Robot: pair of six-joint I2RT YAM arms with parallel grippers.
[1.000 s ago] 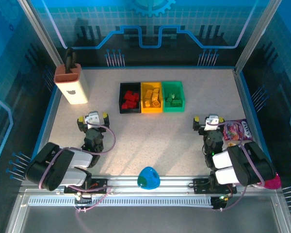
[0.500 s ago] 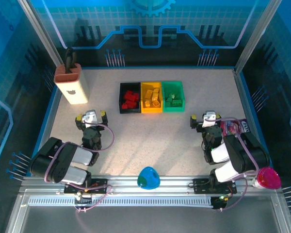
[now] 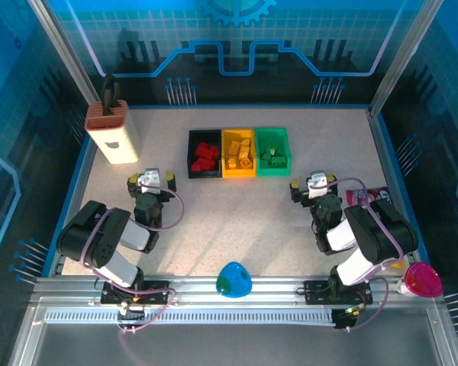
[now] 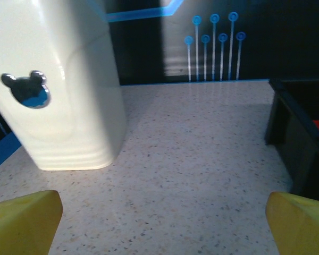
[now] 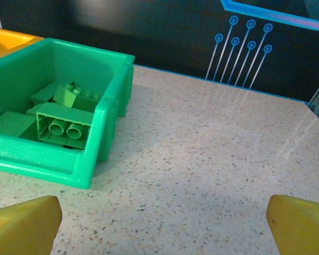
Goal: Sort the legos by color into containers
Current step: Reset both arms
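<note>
Three joined containers (image 3: 238, 174) on the bench (image 3: 237, 221) hold the legos (image 3: 206, 156) sorted, their row lying crosswise ahead; left pincer (image 3: 149, 181) nearer the black bin (image 3: 204, 174), right pincer (image 3: 314, 181) nearer the green bin (image 3: 272, 130); both gape wide, empty.

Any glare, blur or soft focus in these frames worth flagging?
Left wrist: the knife block is close and soft, with a bright sheen on its face. Right wrist: the green bin and its green legos are sharp; reflections streak the table at right. Top external: sharp, mildly brighter at the table's near middle.
</note>
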